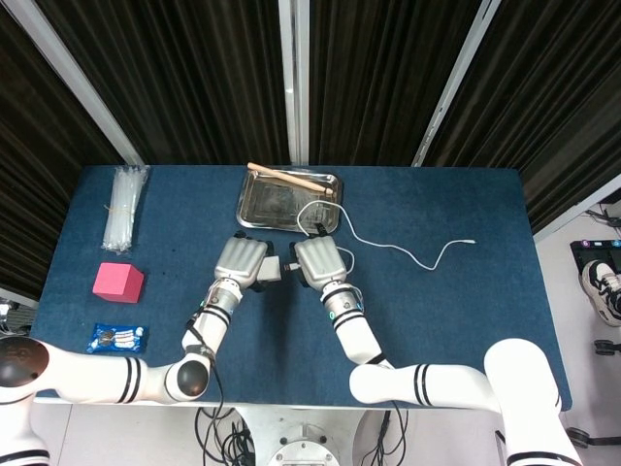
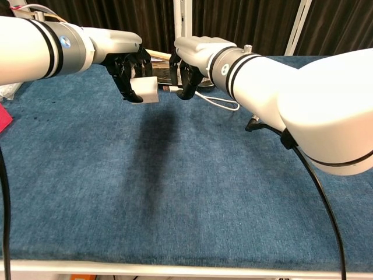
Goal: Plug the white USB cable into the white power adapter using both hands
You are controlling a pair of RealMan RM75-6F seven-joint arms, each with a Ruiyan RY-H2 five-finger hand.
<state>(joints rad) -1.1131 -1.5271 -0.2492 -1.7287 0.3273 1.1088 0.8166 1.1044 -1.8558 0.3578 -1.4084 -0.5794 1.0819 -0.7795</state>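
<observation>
Plainly, white power adapter (image 2: 145, 90) carries no readable lettering.

Hands: we see the left hand (image 1: 243, 261) and right hand (image 1: 317, 261) side by side above the table's (image 1: 466, 291) middle, close together.
Adapter: the adapter (image 2: 145, 90) is held in the left hand, between the two hands.
Cable: the cable's (image 1: 408, 250) plug end is in the right hand, just beside the adapter; the rest trails right across the table.
Tray: the tray (image 1: 287, 200) sits behind the hands, with a stick (image 1: 289, 177) across its far edge.
Left side: a bag of straws (image 1: 126, 206) at the back, a block (image 1: 118, 282) in front of it, a packet (image 1: 116, 338) nearest us.
</observation>
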